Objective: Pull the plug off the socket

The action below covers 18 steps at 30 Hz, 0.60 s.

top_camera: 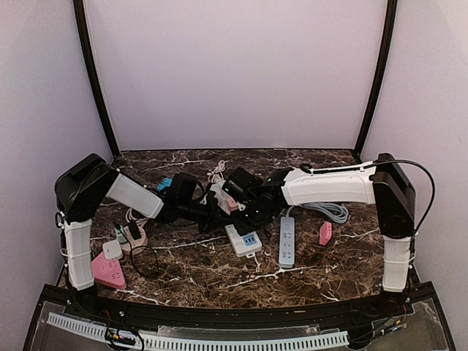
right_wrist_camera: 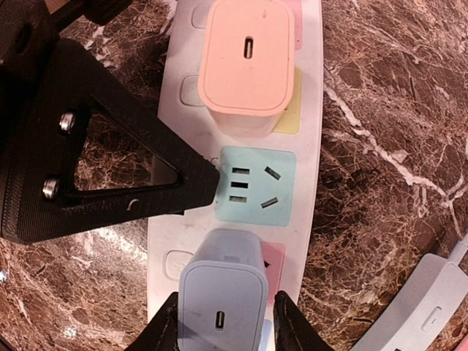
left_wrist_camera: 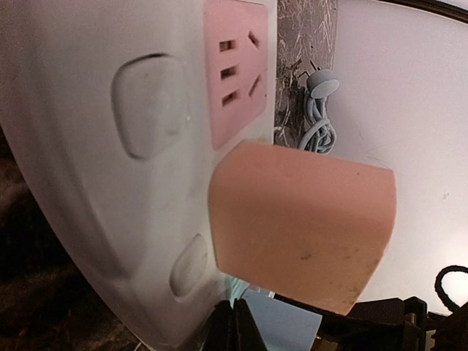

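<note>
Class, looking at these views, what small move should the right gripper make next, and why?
Probably close its fingers on the plug: the right gripper already flanks the blue-grey square charger plug, while the left gripper pins the white plastic power strip.

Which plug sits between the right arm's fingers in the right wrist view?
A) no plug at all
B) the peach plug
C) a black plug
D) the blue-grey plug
D: the fingers of the right gripper flank the blue-grey plug, while the peach plug stands farther along the white power strip, beyond the empty teal socket.
</note>
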Each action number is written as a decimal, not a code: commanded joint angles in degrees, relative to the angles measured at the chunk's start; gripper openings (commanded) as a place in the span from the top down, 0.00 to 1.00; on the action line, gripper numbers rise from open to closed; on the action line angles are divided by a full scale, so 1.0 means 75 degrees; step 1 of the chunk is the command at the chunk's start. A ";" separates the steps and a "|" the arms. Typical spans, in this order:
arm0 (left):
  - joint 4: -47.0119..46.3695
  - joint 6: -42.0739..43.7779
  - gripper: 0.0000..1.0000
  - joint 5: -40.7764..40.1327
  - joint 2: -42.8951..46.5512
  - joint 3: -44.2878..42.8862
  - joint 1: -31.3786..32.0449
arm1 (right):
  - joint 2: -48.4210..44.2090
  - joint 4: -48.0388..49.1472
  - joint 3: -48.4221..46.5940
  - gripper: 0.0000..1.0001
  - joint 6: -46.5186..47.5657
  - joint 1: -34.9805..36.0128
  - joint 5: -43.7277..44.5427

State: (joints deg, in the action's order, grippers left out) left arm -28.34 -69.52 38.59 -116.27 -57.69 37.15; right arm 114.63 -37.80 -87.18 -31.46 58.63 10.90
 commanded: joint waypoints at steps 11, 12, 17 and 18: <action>0.0837 0.0185 1.00 -0.0421 -0.0125 0.0003 0.0192 | 0.0059 -0.0068 -0.0258 0.76 0.0158 0.0077 0.0248; 0.1004 0.0204 1.00 -0.0457 -0.0149 -0.0025 0.0192 | 0.0051 -0.0078 -0.0265 0.78 0.0173 0.0080 0.0273; 0.1633 0.0410 1.00 -0.0807 -0.0171 -0.0140 0.0186 | -0.0030 -0.0160 -0.0345 0.91 0.0174 0.0125 0.0367; 0.1777 0.0462 1.00 -0.0843 -0.0174 -0.0178 0.0195 | -0.0051 -0.0173 -0.0361 0.93 0.0164 0.0133 0.0383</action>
State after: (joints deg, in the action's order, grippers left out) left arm -25.45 -68.29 36.82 -116.36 -59.02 38.28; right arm 114.65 -38.17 -87.77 -30.61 58.89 12.03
